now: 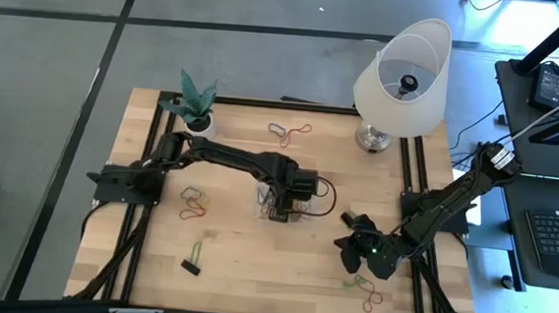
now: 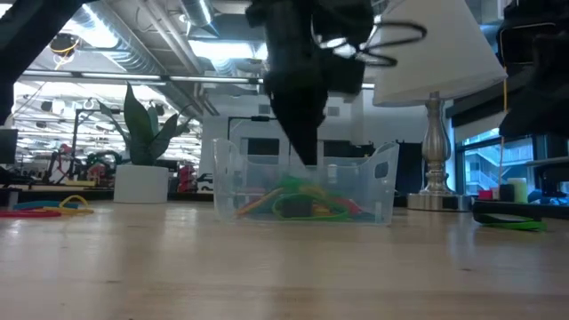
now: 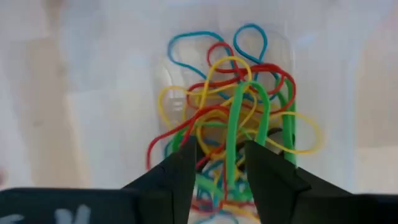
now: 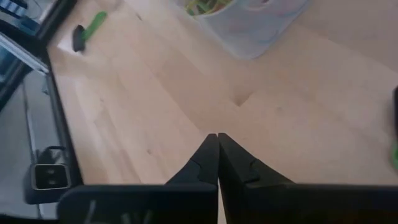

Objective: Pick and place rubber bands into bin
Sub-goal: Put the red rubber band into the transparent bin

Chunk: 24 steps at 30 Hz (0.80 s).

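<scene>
Bin [image 1: 286,208] already has a good tangle; left claw [image 3: 219,163] hangs over it, parted around a green band. Right claw [image 4: 217,138] shut, empty. Bands [image 1: 194,203] at 9 o'clock still on desk [image 1: 252,263].

The rubber bands [image 3: 230,118] in the bin [image 2: 382,191] are red, yellow, green and blue, tangled; the bin itself is clear and see-through; the left hand [image 3: 219,168] above them is black. The counter [image 1: 252,263] is pale wood with a light grain; the right hand [image 4: 217,155] is black; the lamp [image 1: 402,71] has a white shade on a silver base; the plant pot [image 1: 200,124] is white under green leaves.
</scene>
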Tool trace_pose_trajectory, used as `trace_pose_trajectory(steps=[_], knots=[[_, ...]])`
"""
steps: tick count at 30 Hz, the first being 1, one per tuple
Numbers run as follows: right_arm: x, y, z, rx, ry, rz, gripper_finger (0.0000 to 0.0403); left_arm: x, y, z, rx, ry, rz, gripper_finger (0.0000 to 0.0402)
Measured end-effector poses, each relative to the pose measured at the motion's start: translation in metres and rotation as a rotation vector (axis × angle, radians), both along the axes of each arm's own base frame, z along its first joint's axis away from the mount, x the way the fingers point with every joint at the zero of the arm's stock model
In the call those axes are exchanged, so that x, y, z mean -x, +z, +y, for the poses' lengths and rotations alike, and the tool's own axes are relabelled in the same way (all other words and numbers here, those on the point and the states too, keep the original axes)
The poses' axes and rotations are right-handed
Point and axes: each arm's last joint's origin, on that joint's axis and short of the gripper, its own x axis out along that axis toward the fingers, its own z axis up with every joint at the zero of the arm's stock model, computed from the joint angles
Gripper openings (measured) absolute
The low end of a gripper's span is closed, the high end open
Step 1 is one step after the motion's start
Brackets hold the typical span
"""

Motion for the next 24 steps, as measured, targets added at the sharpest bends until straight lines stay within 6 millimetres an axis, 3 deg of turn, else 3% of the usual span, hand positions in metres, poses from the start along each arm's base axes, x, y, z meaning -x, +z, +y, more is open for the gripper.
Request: trace_pose_trajectory(steps=[7, 12, 17, 21, 24], knots=[[0.002, -0.002, -0.002, 0.026, 0.002, 0.024, 0.0001, 0.014, 0.044, 0.001, 0.041, 0.194, -0.062, 0.0128], [0.001, -0.002, -0.002, 0.059, 0.025, 0.030, 0.0005, 0.028, 0.076, -0.012, 0.079, 0.312, -0.141, 0.0085], [-0.001, -0.002, -0.005, 0.165, 0.102, 0.044, 0.0018, 0.039, 0.091, -0.048, 0.079, 0.312, -0.180, 0.0010], [-0.004, 0.000, -0.006, 0.202, 0.137, 0.028, 0.0020, 0.047, 0.089, -0.087, 0.080, 0.248, -0.172, 0.0002], [-0.007, 0.001, -0.006, 0.225, 0.166, 0.007, 0.0020, 0.056, 0.076, -0.109, 0.057, 0.222, -0.138, 0.0002]])
